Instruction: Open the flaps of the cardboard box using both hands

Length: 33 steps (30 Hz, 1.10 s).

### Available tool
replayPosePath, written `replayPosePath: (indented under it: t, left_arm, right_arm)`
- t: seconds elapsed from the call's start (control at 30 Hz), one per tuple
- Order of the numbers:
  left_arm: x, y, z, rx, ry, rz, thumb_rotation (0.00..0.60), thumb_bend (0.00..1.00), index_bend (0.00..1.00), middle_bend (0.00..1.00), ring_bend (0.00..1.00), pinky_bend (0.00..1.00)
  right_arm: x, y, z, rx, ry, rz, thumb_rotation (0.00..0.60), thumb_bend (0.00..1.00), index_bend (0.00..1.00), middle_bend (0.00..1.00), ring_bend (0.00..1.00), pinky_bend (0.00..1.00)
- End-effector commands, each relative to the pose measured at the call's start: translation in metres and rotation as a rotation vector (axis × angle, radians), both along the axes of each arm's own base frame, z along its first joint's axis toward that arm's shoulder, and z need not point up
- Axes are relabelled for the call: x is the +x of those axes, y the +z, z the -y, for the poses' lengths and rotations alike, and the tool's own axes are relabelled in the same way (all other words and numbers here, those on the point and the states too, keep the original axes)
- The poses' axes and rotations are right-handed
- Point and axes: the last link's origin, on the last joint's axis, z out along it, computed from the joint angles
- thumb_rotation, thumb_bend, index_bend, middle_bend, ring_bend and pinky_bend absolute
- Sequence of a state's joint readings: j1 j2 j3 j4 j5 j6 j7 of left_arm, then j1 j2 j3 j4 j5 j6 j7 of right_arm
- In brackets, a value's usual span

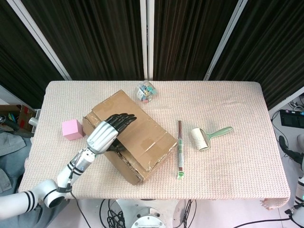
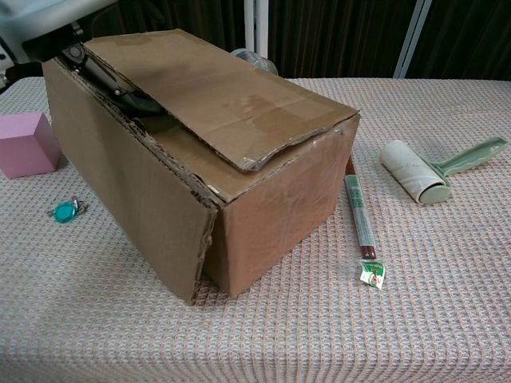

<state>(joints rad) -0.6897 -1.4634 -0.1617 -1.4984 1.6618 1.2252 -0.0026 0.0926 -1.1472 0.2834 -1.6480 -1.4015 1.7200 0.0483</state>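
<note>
Held above the unmarked cardboard box [image 1: 130,135], the left hand [image 1: 107,134] keeps its fingers [image 1: 124,118] outstretched, grasping nothing.

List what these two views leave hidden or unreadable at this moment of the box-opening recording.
- Left hand: the head view shows only its back over the brown cardboard box; whether it grips the top flap cannot be told. In the chest view it is mostly cut off by the top-left edge.
- Right hand: partly cut off by the right edge of the head view; not in the chest view.
- Box contents: covered by the flaps.
- Clear round container: contents too small in the head view, mostly hidden behind the box in the chest view.
</note>
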Motion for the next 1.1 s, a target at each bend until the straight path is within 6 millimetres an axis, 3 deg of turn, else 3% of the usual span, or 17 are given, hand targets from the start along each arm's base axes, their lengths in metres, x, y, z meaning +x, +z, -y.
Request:
replayPosePath:
  t: [0.03,0.63,1.1]
  left_arm:
    - [0.002,-0.006,-0.002,-0.003,-0.014,-0.013,0.600,0.00,0.07,0.10,0.13,0.23]
    - [0.028,0.005,-0.028,0.184,-0.027,0.070,0.600,0.00,0.07,0.10,0.13,0.23]
    - [0.088,0.012,-0.091,0.329,-0.082,0.075,0.600,0.00,0.06,0.07,0.09,0.23]
  right_arm:
    - [-0.003,0.003,-0.001,-0.006,-0.007,0.008,0.600,0.18,0.00,0.00,0.00,0.00]
    - [-0.010,0.003,0.001,0.006,-0.001,0.051,0.600,0.18,0.00,0.00,0.00,0.00]
    - [-0.016,0.009,0.001,-0.005,-0.005,0.082,0.600,0.18,0.00,0.00,0.00,0.00]
